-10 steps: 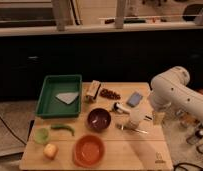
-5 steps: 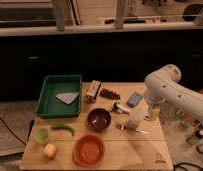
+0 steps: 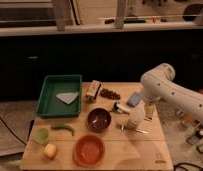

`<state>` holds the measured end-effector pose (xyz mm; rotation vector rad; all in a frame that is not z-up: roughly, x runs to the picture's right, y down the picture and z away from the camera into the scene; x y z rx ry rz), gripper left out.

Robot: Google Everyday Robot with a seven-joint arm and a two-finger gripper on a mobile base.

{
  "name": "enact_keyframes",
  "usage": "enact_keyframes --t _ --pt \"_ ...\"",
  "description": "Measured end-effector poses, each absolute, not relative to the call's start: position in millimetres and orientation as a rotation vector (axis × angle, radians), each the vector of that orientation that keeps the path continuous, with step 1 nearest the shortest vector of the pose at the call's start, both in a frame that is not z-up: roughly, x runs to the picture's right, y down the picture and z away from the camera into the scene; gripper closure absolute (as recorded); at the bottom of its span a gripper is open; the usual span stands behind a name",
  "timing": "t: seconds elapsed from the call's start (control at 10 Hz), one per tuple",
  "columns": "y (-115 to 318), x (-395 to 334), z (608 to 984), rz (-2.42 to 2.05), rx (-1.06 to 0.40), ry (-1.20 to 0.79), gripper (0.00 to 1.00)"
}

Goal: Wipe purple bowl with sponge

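End effector (image 3: 135, 119) is hanging low over the tabletop (image 3: 147, 150), fingers apart and gripping nothing, just beside the sponge (image 3: 133, 99), right of the purple bowl (image 3: 99, 120).

— What's in the green tray (image 3: 43, 97)?
— A grey cloth (image 3: 67, 97). In front of the tray are a green cup (image 3: 41, 135), a green pod (image 3: 63, 129), a yellowish fruit (image 3: 50, 150) and an orange bowl (image 3: 89, 150), all on the wooden table (image 3: 145, 150).
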<state>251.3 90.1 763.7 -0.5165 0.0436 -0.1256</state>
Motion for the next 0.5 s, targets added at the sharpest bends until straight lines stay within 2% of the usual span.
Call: enact_keyframes --t 0.5 --pt "81 247 786 -0.122 -0.496 0.027 0.2"
